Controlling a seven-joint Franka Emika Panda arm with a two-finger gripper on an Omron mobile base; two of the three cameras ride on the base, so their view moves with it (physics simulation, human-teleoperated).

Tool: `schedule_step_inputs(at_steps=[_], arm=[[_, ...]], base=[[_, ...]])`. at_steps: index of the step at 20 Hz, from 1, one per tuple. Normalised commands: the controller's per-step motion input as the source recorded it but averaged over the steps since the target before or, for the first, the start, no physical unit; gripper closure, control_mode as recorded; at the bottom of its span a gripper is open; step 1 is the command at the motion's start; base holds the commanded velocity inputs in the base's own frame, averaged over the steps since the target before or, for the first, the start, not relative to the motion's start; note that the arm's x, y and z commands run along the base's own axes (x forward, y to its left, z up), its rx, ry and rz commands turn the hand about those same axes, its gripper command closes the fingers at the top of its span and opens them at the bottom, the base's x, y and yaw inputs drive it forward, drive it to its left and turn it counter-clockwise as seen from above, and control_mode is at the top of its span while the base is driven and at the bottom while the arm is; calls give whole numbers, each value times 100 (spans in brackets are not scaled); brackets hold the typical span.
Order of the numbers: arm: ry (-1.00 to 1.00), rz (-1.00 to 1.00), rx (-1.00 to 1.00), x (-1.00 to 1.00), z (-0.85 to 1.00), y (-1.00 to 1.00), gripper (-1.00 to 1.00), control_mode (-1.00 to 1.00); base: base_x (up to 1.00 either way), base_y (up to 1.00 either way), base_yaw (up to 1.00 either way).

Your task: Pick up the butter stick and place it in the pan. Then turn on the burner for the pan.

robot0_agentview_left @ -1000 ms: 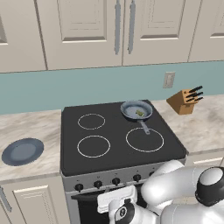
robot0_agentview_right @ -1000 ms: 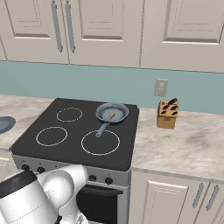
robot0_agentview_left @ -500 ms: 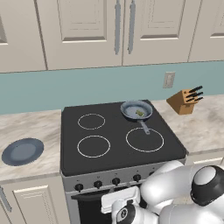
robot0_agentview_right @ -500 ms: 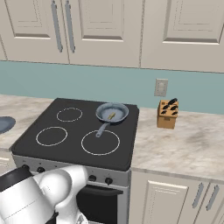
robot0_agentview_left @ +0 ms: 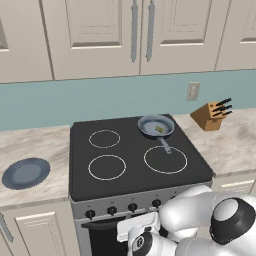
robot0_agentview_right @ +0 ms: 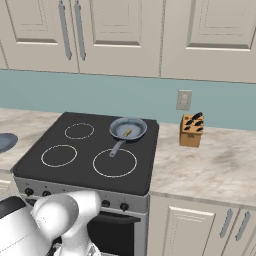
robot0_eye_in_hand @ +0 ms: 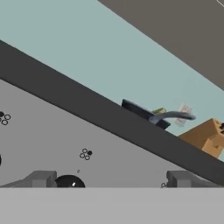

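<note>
The grey-blue pan (robot0_agentview_left: 156, 125) (robot0_agentview_right: 128, 128) sits on the unmarked back right burner (robot0_agentview_left: 150, 136) of the black stovetop, its dark handle pointing to the front. The pale yellow butter stick (robot0_agentview_left: 160, 129) (robot0_agentview_right: 127, 133) lies inside it. In the hand view, the pan (robot0_eye_in_hand: 142, 113) and the butter stick (robot0_eye_in_hand: 159, 111) show over the stove's edge. My gripper (robot0_eye_in_hand: 111, 179) is low, facing the grey control panel. It is open, its fingertips (robot0_eye_in_hand: 41, 177) wide apart. A dark round knob (robot0_eye_in_hand: 70, 181) sits just inside the left one.
A row of dark knobs (robot0_agentview_left: 132, 207) (robot0_agentview_right: 105, 203) runs along the stove front. A large white ring (robot0_agentview_left: 165, 159) lies just in front of the pan. A wooden knife block (robot0_agentview_left: 212, 115) (robot0_agentview_right: 191, 131) stands on the right counter and a dark-blue plate (robot0_agentview_left: 26, 173) lies on the left counter.
The arm has shifted slightly in front of the stove. The pan and the butter have not moved.
</note>
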Motion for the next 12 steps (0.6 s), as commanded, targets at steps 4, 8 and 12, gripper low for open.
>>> schedule_step_inputs(at_steps=[4, 8, 12], arm=[[0, 2, 1, 35, -6, -31, -100, -100], [0, 2, 1, 24, -12, -29, -100, -100], [-1, 2, 1, 22, -10, -22, -100, -100]], base=[[0, 0, 0], [0, 0, 0], [0, 0, 0]])
